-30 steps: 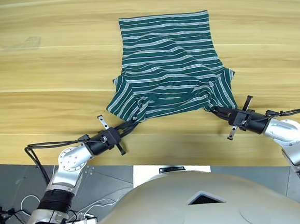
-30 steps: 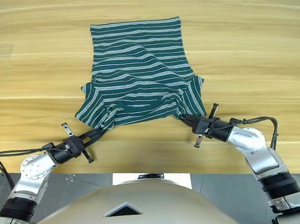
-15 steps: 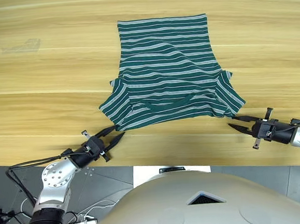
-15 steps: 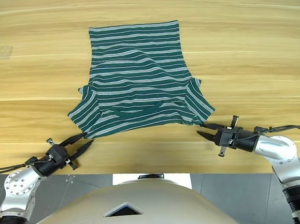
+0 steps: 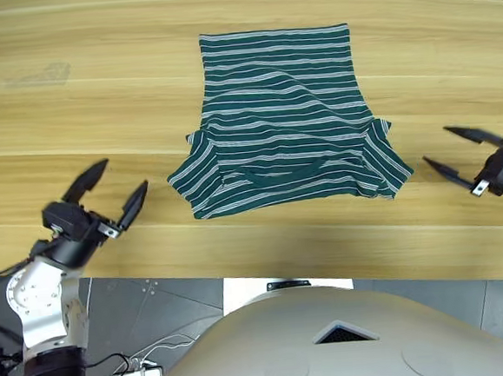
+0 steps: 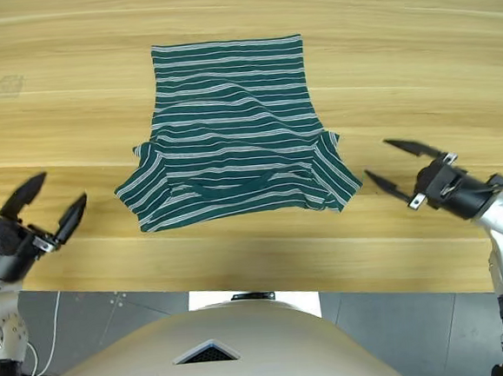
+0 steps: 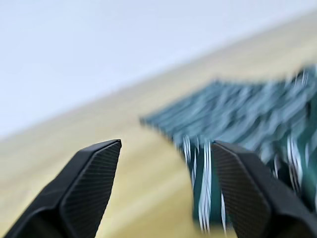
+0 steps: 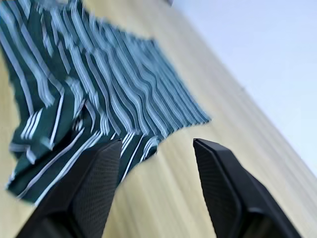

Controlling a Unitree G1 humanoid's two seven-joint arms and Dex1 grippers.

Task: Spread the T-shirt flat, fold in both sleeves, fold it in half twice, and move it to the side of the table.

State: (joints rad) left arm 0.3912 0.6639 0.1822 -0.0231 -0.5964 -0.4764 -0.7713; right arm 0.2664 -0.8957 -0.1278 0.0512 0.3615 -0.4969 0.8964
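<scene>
See green striped T-shirt [image 5: 283, 124] spread in middle of worktop [image 5: 96, 96], hem far, sleeves at near side, body wrinkled. Find left gripper [image 5: 122, 176] well apart from left sleeve, fingers spread, gripping nothing. Find right gripper [image 5: 436, 145] near right sleeve, not touching cloth, fingers likewise spread, empty.

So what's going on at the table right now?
The striped T-shirt lies spread on the wooden table, neck end toward the robot, with some wrinkles across its middle. No fold has been made yet: the left sleeve and right sleeve both stick out sideways. The left gripper hangs open off to the T-shirt's left, and the right gripper hangs open to its right. Neither touches it.
</scene>
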